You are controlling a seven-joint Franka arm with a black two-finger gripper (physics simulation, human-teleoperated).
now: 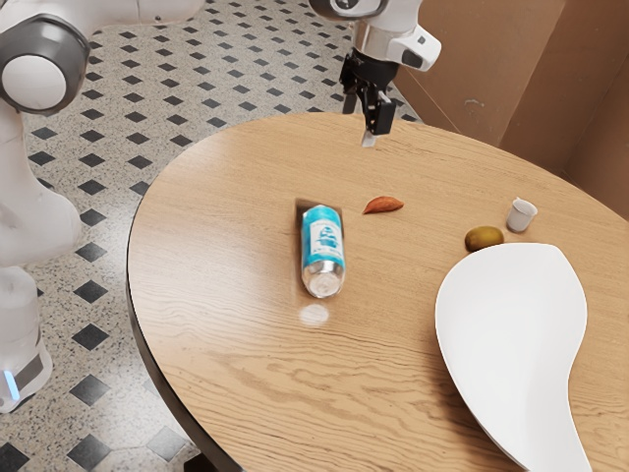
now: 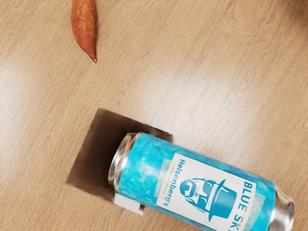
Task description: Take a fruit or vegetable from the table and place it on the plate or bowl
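Note:
An orange sweet potato (image 1: 383,205) (image 2: 84,24) lies near the middle of the round wooden table (image 1: 246,324). A brown kiwi (image 1: 484,238) sits farther toward the exterior view's right, just beyond the rim of a large white plate (image 1: 511,334). My gripper (image 1: 370,138) hangs open and empty above the table's far side, up and slightly behind the sweet potato, touching nothing.
A blue drink can (image 1: 322,251) (image 2: 202,187) lies on its side, one end resting over a dark brown flat square (image 2: 94,154), close to the sweet potato. A small white cup (image 1: 521,213) stands beside the kiwi. Brown walls rise behind the table at the right.

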